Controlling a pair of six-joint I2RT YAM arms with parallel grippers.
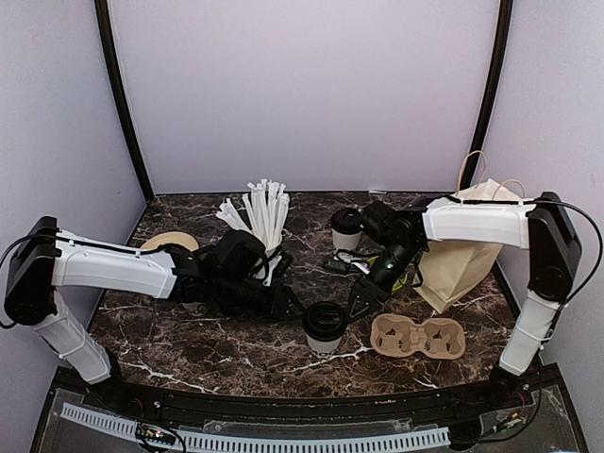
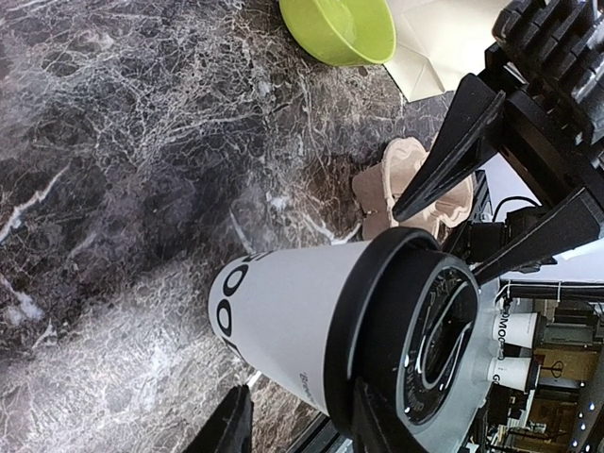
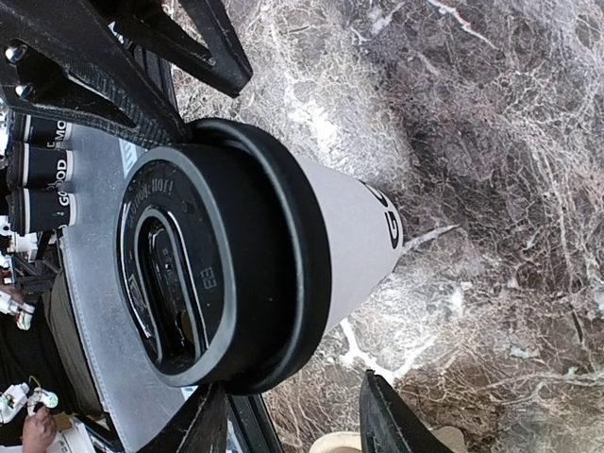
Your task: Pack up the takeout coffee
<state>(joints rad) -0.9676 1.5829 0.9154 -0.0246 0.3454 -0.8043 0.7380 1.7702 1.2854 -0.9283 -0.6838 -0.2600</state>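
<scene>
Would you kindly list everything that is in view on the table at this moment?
lidded coffee cups: two, white with black lids, one front centre, one further back
straws: a bunch, white, upright at back centre
cup carrier: one, tan, front right, sockets empty
paper bag: one, tan with handles, right side behind the carrier
bowl: one, green, beside the bag
disc: one, tan, back left, partly hidden
table: one, dark marble
left end effector: one, black, jaws apart, left of the front cup
right end effector: one, black, jaws apart, right of it
</scene>
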